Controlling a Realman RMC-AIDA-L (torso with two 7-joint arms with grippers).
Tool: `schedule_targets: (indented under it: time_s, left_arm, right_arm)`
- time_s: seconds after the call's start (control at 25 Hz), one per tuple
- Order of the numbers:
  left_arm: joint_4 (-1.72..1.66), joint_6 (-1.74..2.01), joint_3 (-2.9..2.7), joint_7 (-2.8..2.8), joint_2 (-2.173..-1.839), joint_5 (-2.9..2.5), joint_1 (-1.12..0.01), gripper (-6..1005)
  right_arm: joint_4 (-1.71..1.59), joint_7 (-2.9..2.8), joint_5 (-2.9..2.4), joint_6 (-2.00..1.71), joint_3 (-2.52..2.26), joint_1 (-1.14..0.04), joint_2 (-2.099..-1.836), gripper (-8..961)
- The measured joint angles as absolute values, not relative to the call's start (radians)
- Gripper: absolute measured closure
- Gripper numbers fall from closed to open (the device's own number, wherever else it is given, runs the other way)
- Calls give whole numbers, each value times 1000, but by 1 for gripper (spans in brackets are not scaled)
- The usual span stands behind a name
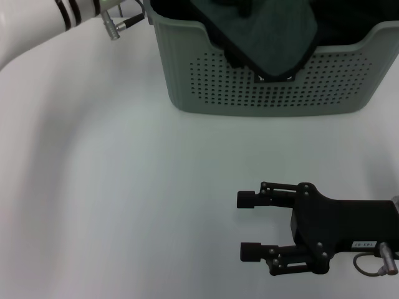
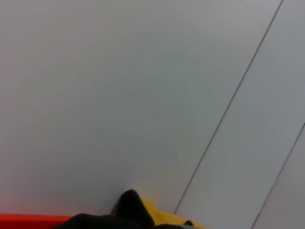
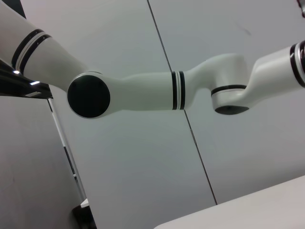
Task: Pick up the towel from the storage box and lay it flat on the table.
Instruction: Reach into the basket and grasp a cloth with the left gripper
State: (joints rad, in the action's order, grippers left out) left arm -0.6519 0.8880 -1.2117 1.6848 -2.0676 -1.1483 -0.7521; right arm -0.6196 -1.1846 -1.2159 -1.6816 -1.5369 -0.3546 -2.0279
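Note:
The storage box (image 1: 268, 87) stands at the far side of the table (image 1: 124, 187). The towel (image 1: 262, 31) shows its dark teal-grey face with black edging, and one corner with a small white tag hangs over the box's front rim. A bit of yellow cloth (image 2: 153, 210) beside dark cloth shows in the left wrist view. My left arm (image 1: 37, 31) reaches in from the far left toward the box, and its gripper is out of view. My right gripper (image 1: 248, 225) lies low over the near right of the table, open and empty, fingers pointing left.
A red strip (image 2: 28, 220) lies at the edge of the left wrist view. The right wrist view shows my left arm's white links (image 3: 157, 90) against a panelled wall. Bare tabletop stretches between the box and my right gripper.

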Motion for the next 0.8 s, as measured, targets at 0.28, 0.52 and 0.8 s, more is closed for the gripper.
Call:
schedule_targets:
  time_s: [0.28, 0.52, 0.8]
  left_arm:
    - [-645, 939, -1179, 1660, -2073, -1138, -736, 648]
    - [-647, 973, -1176, 1649, -2077, -1112, -723, 876]
    - [-645, 1042, -1175, 1626, -2076, -1088, -711, 982]
  right_arm:
    - [-618, -1184, -1213, -1682, -1543, -353, -2028, 206]
    - [-618, -1184, -1205, -1682, -1546, -353, -2028, 206]
    - [-612, -1183, -1202, -1681, -1547, -353, -2028, 206]
